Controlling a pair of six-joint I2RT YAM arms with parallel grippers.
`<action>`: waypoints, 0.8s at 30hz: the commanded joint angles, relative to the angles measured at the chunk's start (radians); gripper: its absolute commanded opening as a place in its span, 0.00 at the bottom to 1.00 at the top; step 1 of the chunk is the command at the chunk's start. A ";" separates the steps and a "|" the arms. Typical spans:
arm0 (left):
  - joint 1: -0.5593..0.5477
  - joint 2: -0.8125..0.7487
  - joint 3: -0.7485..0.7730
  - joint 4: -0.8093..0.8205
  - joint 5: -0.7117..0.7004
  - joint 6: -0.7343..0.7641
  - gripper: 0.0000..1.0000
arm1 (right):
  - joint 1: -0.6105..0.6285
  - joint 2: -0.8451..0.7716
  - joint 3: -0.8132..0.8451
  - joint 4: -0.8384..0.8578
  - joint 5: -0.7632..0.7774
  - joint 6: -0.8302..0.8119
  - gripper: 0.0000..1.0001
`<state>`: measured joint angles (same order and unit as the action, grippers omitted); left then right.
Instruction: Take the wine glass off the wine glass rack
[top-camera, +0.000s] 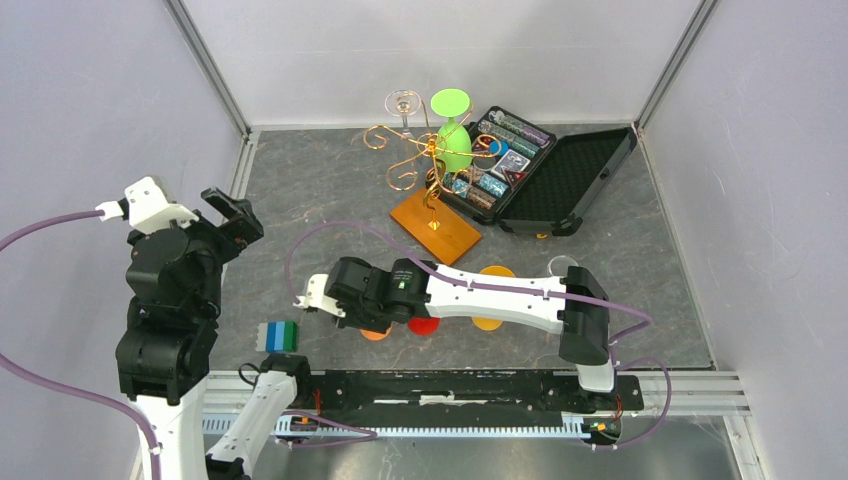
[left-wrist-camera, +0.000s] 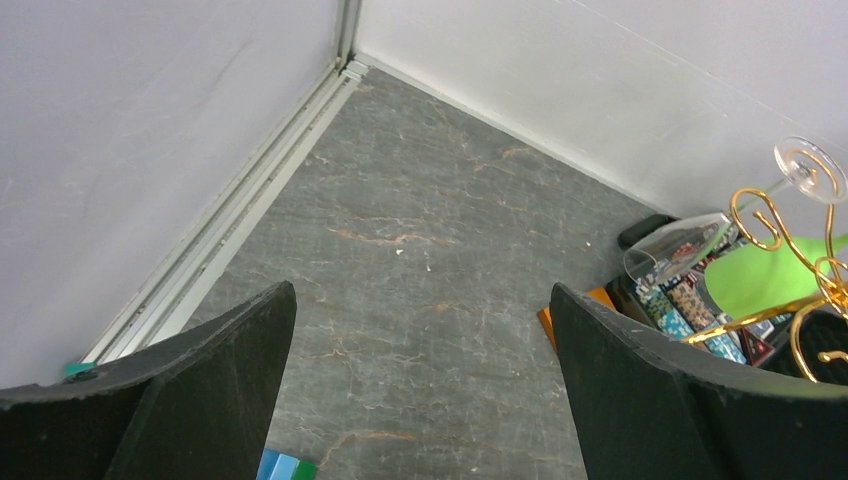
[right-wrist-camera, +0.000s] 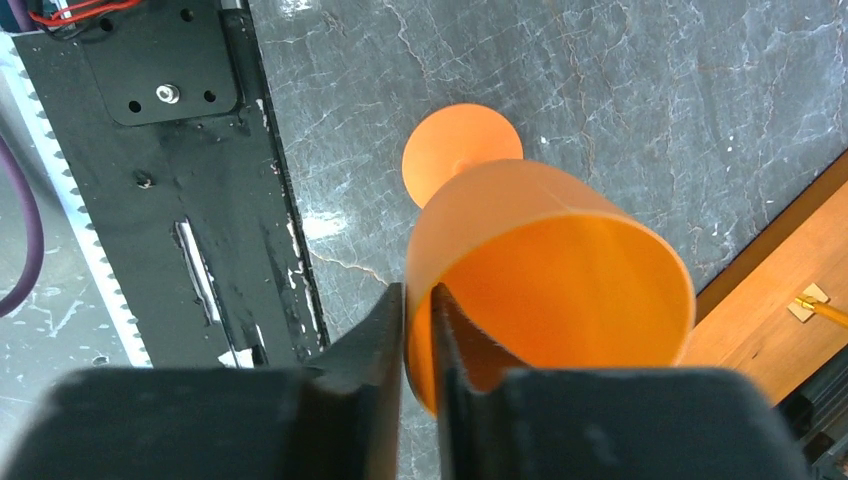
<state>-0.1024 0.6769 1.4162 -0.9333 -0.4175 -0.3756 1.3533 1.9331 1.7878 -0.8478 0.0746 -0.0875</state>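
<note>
So, surface: table (top-camera: 300, 190), dark grey stone-look top with pale and rusty veins, matte.
room: pale grey wall panels on three sides. Aluminium strips run up the two far corners and along the table's left edge.
front edge: black plate (top-camera: 470, 385) and a toothed rail at 6 o'clock, carrying both arm bases.
wine glass rack (top-camera: 436, 228): at 12 o'clock of the table in the top view. Gold wire curls on a central post, with an orange-brown wooden base flat on the surface.
on the rack: green glass (top-camera: 455, 148) hangs upside down, foot up. clear glass (top-camera: 405, 103) hangs just at its 10 o'clock.
orange wine glass (right-wrist-camera: 560, 290): off the rack, toward 6 o'clock from table centre, at the right gripper. The wrist view shows its round foot toward the table and its open bowl toward the camera.
right gripper (right-wrist-camera: 418, 295): jaws nearly together, one finger outside the bowl wall and one inside, rim between them. Cannot tell whether they pinch or only straddle it.
left gripper (left-wrist-camera: 422, 295): raised at 9 o'clock, jaws spread wide, nothing between them.
black case (top-camera: 565, 170): lid open, at 1 o'clock, just beside the rack base, with coloured packs inside.
blocks (top-camera: 280, 335): blue and green, at 7 o'clock, near the left arm.
under right forearm: red piece (top-camera: 423, 325) and amber piece (top-camera: 488, 323), both round and mostly hidden.
</note>
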 joint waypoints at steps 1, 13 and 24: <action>0.001 0.010 0.003 0.023 0.028 0.029 1.00 | 0.004 0.004 0.093 0.018 0.000 -0.019 0.36; 0.001 0.015 -0.019 0.063 0.143 0.016 1.00 | -0.001 -0.180 0.007 0.189 -0.016 0.034 0.57; 0.003 0.105 -0.089 0.253 0.412 -0.062 1.00 | -0.094 -0.607 -0.407 0.553 0.231 0.212 0.65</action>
<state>-0.1024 0.7235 1.3499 -0.8261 -0.1593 -0.3801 1.3041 1.4513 1.4845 -0.4885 0.1337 0.0250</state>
